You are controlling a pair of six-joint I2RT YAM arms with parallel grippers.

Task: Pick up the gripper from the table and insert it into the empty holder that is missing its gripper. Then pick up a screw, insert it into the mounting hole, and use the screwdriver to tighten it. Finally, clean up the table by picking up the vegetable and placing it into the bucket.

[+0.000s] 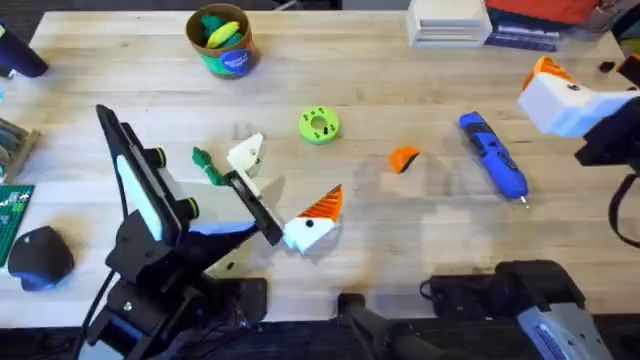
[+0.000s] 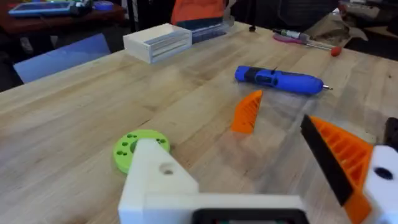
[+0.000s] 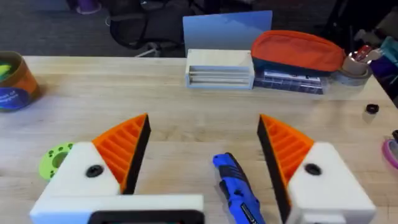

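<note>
The orange ribbed fin (image 1: 404,159) (image 2: 247,111) lies loose on the table, ahead of my left gripper (image 1: 278,192) (image 2: 227,134). That gripper is open and holds nothing. One of its fingers is the empty holder (image 1: 245,155) (image 2: 158,180), with the mounting hole (image 2: 166,168) on its face. The other finger carries an orange fin. The blue screwdriver (image 1: 492,155) (image 2: 280,79) (image 3: 236,193) lies right of centre, below my open, empty right gripper (image 1: 560,90) (image 3: 204,124). The dark-green vegetable (image 1: 207,165) lies by the left arm. The bucket (image 1: 222,40) (image 3: 15,81) stands far left. Small black screws stand in the green disc.
A bright green holed disc (image 1: 319,125) (image 2: 130,149) (image 3: 55,160) lies near the middle. A white box (image 1: 448,22) (image 3: 219,68) and an orange pouch (image 3: 297,50) sit at the far edge. A small dark item (image 3: 371,109) lies at the far right. Yellow and green toys sit in the bucket.
</note>
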